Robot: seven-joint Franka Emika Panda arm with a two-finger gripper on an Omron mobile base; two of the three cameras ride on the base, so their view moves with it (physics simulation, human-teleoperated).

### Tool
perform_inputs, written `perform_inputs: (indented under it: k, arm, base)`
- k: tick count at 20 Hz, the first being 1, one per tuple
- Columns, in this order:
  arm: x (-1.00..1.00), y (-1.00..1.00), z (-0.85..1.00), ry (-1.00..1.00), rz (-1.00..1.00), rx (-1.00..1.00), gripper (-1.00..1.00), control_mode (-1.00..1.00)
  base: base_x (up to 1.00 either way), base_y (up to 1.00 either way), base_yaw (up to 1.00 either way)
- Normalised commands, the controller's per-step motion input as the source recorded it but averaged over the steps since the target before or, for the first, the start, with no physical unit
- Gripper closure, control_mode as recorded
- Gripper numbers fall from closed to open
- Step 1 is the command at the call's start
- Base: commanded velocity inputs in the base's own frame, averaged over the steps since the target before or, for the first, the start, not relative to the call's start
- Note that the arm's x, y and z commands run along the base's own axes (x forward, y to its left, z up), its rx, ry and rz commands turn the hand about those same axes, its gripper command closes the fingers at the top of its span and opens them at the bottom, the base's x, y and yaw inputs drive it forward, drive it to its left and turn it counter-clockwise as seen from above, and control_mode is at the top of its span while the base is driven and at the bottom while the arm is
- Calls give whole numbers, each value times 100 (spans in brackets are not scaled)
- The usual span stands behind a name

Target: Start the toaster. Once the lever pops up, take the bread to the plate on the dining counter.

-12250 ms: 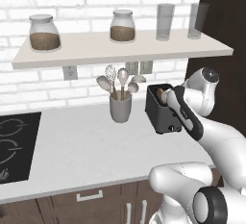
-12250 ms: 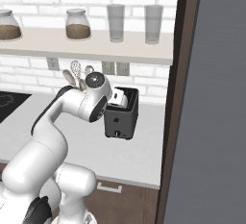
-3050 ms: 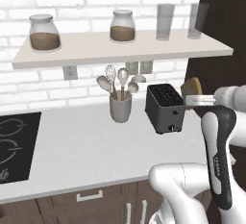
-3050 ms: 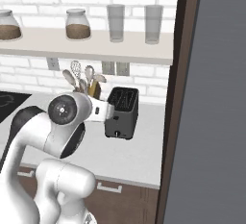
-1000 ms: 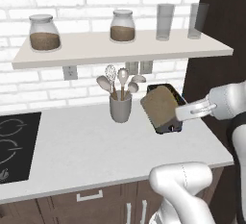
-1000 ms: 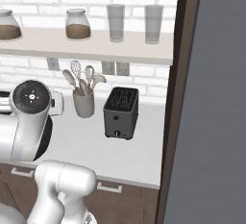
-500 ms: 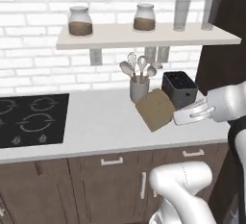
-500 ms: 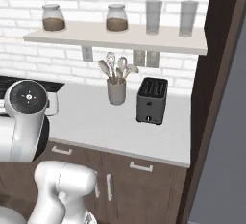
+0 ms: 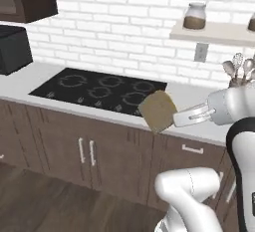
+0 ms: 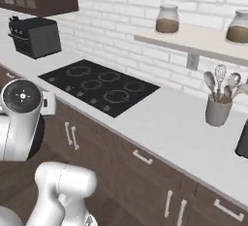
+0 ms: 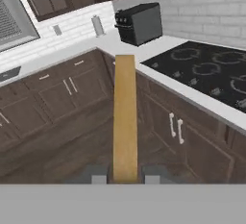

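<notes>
One slice of bread (image 9: 158, 111) sits pinched edge-on in our claw (image 9: 175, 120), held out in the air in front of the worktop (image 9: 191, 96) by the black hob (image 9: 102, 89).

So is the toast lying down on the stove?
No, the bread is up in the air, pinched by the gripper in front of the counter edge, beside the black stove.

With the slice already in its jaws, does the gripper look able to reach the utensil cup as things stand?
Probably not usefully: the gripper is shut on the bread and held out over the floor in front of the cabinets, pointing away from the utensil cup, which stands back on the counter by the wall.
</notes>
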Motion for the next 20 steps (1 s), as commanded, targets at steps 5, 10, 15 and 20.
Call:
perform_inputs:
  k: [5, 10, 15, 20]
  arm:
    - [0, 0, 0, 0, 0, 0, 100, 100]
    - [0, 0, 0, 0, 0, 0, 100, 100]
    - [0, 0, 0, 0, 0, 0, 100, 100]
    - [0, 0, 0, 0, 0, 0, 100, 100]
  base:
    - [0, 8, 100]
    - [0, 0, 100]
    - [0, 0, 100]
    - [0, 0, 100]
